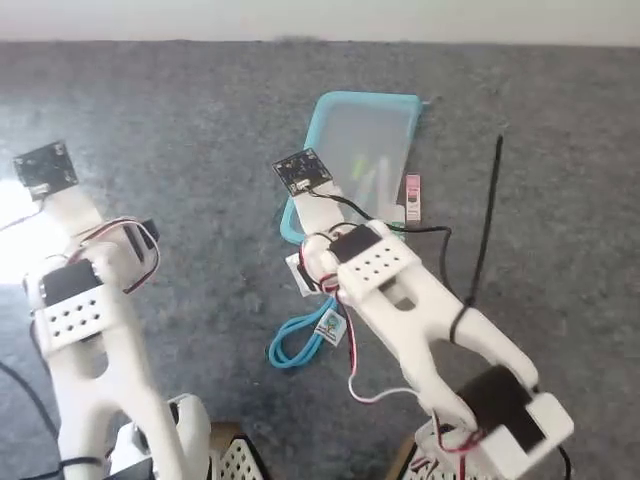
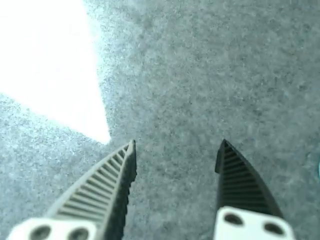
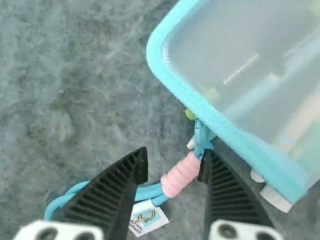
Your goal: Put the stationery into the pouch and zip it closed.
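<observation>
Grey bench [image 1: 200, 110], bright patch of light [image 2: 45, 60] at one side. Left pincer [image 2: 178, 142] open over bench; right pincer [image 3: 173, 151] open astride pink bead [image 3: 178, 173] beside pouch [image 3: 240, 65].

No word or number can be read anywhere. One printed thing is a small white tag [image 3: 145, 219] on the blue cord [image 3: 62, 201] — it bears a little blue-and-yellow emblem, and any lettering with it is too small to make out. In the high view the same tag's print is just a coloured speck.
</observation>
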You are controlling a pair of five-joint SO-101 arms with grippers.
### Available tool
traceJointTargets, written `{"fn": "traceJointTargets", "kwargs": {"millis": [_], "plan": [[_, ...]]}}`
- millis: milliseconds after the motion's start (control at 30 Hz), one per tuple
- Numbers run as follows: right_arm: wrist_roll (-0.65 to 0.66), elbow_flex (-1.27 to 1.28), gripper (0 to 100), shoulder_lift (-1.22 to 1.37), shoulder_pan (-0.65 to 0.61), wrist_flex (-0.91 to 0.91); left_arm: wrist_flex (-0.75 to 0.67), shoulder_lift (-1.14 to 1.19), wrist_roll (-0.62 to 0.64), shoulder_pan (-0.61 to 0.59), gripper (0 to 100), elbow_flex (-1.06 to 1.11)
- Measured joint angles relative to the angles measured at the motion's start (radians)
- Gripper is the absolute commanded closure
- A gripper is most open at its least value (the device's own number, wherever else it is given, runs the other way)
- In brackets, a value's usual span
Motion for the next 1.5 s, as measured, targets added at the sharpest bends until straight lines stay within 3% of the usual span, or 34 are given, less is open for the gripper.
{"fn": "traceJointTargets", "kwargs": {"millis": [300, 733, 1367, 1500], "plan": [[-0.081, -0.021, 81.7, 0.057, -0.002, 0.072, -0.015, 0.002, 0.000, 0.000, 75, 0.000], [-0.086, -0.021, 81.8, 0.060, -0.046, 0.075, -0.015, 0.002, 0.000, 0.000, 75, 0.000], [-0.086, -0.021, 82.0, 0.183, 0.002, 0.031, -0.015, 0.002, 0.000, 0.000, 75, 0.000], [-0.086, -0.021, 91.6, 0.189, 0.002, 0.005, -0.015, 0.002, 0.000, 0.000, 75, 0.000]]}}
